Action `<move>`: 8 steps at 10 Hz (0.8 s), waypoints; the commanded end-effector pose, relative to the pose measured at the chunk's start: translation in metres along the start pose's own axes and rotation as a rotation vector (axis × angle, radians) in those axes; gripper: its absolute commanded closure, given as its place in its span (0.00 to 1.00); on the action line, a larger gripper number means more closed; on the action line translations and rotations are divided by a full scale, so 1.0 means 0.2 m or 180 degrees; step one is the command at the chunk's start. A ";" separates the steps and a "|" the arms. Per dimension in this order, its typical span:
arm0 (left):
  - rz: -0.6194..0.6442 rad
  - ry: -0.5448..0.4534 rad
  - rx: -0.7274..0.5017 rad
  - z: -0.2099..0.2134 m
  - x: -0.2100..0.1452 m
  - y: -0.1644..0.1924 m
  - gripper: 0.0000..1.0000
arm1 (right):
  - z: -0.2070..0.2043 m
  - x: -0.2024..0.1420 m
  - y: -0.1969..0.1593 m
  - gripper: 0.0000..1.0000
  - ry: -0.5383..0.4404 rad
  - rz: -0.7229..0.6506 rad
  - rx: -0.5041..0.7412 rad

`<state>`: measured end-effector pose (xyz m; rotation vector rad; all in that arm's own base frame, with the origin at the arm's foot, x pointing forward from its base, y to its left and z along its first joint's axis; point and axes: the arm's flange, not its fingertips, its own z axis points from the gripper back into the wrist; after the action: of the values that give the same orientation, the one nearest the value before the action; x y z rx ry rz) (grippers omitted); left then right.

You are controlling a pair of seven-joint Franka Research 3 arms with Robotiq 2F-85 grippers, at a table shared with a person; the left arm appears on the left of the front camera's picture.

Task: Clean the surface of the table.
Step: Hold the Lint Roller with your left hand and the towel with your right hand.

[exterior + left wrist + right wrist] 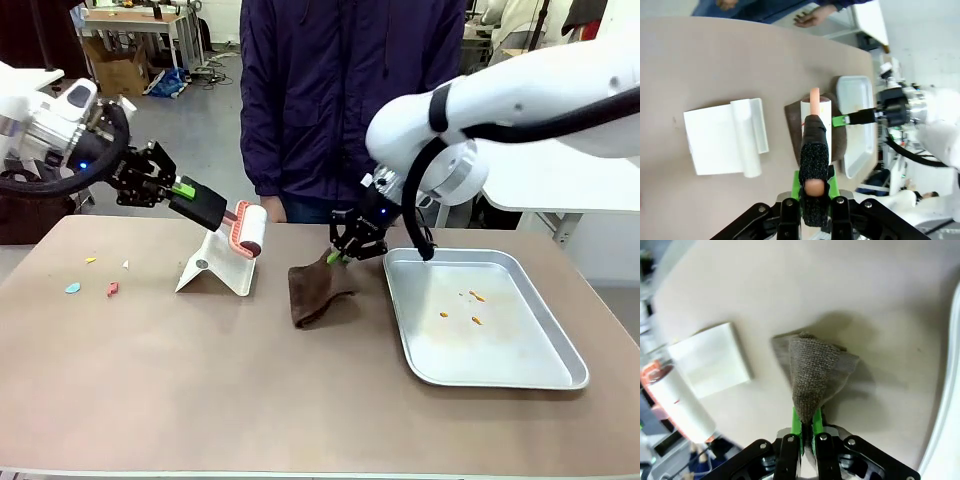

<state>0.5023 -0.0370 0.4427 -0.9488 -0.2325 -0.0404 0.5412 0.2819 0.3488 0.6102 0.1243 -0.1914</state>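
The beige-brown table [200, 380] carries a few small coloured scraps [112, 290] near its left end. My left gripper [183, 189] hangs above the table's left half, shut on the black handle of a lint roller [247, 229] whose white drum points to the right. In the left wrist view the gripper [814, 189] clamps that handle [813, 150]. My right gripper [343, 252] is shut on a corner of a brown cloth [318, 292] and lifts it, while the rest of the cloth lies on the table. The right wrist view shows the gripper [806, 424] pinching the cloth [815, 365].
A folded white stand [215, 266] sits under the roller. A silver tray [545, 340] at the right holds a few orange bits [476, 296]. A person in a dark jacket [340, 100] stands at the far edge.
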 end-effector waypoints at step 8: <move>0.0527 0.0452 -0.1725 0.70 -0.35 0.41 1.00 | 0.34 -0.35 -0.45 0.95 0.1137 -0.0386 0.3279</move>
<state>0.4276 0.1118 0.4385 -1.4842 0.0316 0.0004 0.4885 0.1895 0.3467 1.5742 0.4635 -0.1289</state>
